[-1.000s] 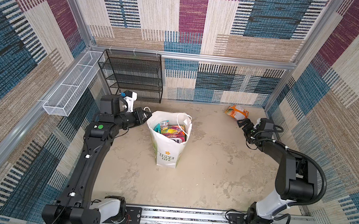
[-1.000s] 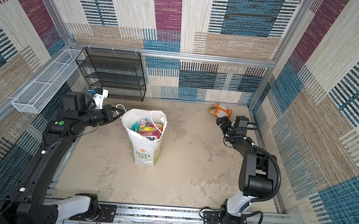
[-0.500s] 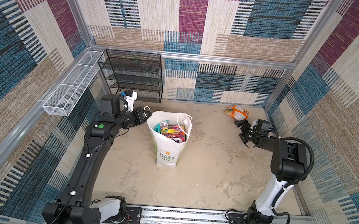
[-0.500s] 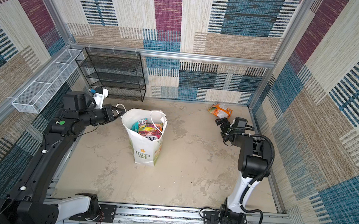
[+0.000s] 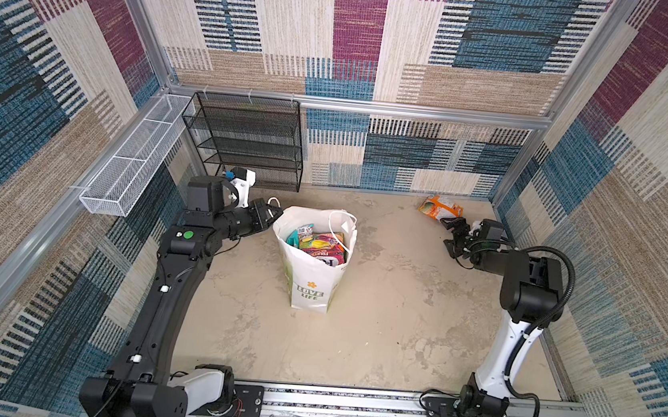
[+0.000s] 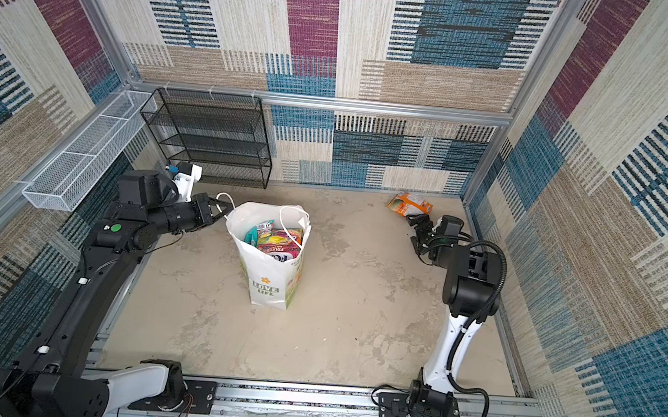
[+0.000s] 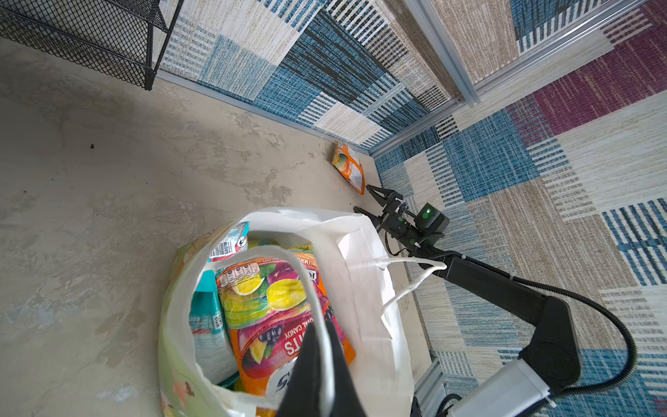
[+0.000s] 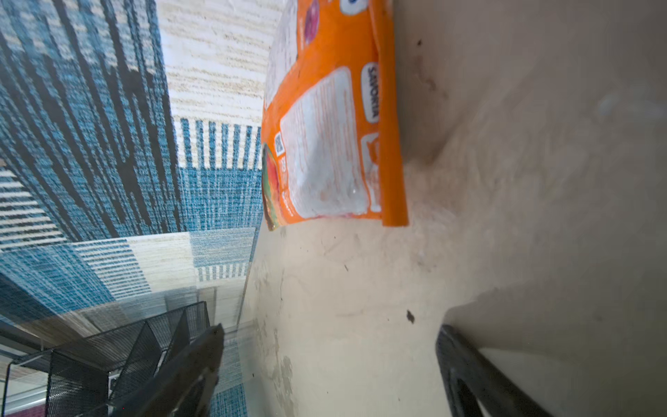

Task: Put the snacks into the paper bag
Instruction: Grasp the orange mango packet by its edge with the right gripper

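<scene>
snacks (image 5: 320,243): most sit packed in the paper bag (image 5: 312,282), which stands upright mid-desk (image 5: 377,305) just as a second ago; one orange packet (image 5: 439,208) lies on the desk by the far right corner, unmoved.
left tool (image 7: 321,325): pressed together on the bag's cord handle (image 7: 263,250), same spot as before.
right tool (image 5: 445,233): jaws spread, nothing between them, just short of the orange packet, roughly where it was.
right arm: the one change; its elbow, slung out to the right a second ago, is now drawn in nearer the tool.
</scene>
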Motion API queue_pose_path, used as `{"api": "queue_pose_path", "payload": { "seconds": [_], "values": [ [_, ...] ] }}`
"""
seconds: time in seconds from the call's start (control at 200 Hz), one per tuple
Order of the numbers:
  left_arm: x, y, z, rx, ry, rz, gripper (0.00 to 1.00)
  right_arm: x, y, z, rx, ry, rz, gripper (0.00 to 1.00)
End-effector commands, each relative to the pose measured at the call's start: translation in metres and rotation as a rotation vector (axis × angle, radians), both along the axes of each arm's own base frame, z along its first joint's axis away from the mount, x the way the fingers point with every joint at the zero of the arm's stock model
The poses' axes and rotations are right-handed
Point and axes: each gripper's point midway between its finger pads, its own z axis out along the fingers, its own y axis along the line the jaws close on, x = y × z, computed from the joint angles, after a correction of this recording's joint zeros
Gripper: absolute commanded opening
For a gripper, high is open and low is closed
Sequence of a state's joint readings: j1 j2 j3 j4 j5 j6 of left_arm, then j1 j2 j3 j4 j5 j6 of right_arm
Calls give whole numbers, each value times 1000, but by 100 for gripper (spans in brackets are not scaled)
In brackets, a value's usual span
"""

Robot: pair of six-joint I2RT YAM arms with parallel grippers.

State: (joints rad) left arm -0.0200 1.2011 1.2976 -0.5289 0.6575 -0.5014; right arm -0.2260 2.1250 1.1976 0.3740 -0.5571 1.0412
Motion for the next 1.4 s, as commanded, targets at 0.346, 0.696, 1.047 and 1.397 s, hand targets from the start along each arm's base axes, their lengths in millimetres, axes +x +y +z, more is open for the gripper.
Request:
{"api": "queue_pose_path", "payload": {
  "seconds": [0.346, 0.696, 1.047, 1.397],
  "values": [
    [1, -1, 8, -16, -25, -6, 4, 18, -33, -29, 123, 77, -205, 77],
    [-1, -2, 11, -22, -32, -9, 4, 38, -39, -44, 166, 91, -241, 66],
    [-3, 0, 13, -22, -42, -4, 4, 57, -27, -64, 175, 93, -221, 35],
    [-2, -1, 13, -27, -38, -8, 4, 44, -16, 15, 126, -124, -144, 8]
  ]
}}
